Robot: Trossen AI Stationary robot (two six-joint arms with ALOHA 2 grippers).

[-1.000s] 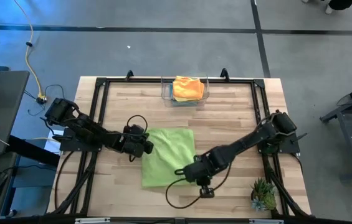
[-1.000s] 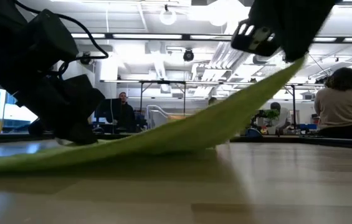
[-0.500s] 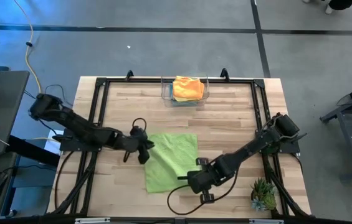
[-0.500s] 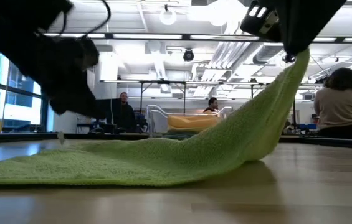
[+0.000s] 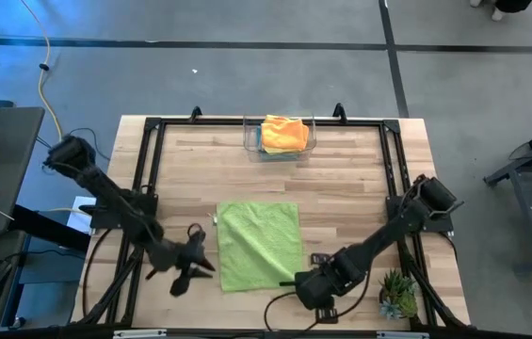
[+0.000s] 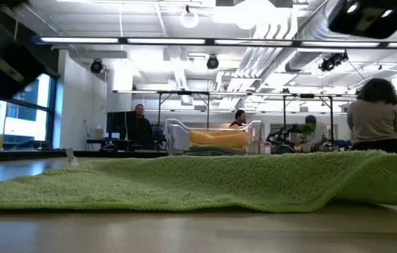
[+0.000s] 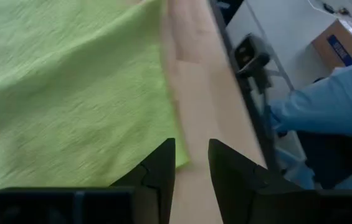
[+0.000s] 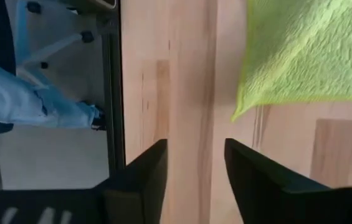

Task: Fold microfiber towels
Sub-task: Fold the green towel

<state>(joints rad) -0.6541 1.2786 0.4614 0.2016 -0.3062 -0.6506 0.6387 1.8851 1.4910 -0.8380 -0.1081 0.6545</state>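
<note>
Both grippers, left (image 5: 193, 266) and right (image 5: 305, 285), now parted, off the flattened lime green towel (image 5: 260, 245).

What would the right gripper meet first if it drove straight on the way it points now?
Most likely bare table: the right gripper stands open and empty over wood, with the lime green towel off to one side of its line. Beyond that lies the table's dark frame rail. Depth is hard to judge here.

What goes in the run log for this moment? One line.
stage: green towel spread flat, unfolded | left gripper: open, off towel | right gripper: open, off towel | bin: towels inside
</note>
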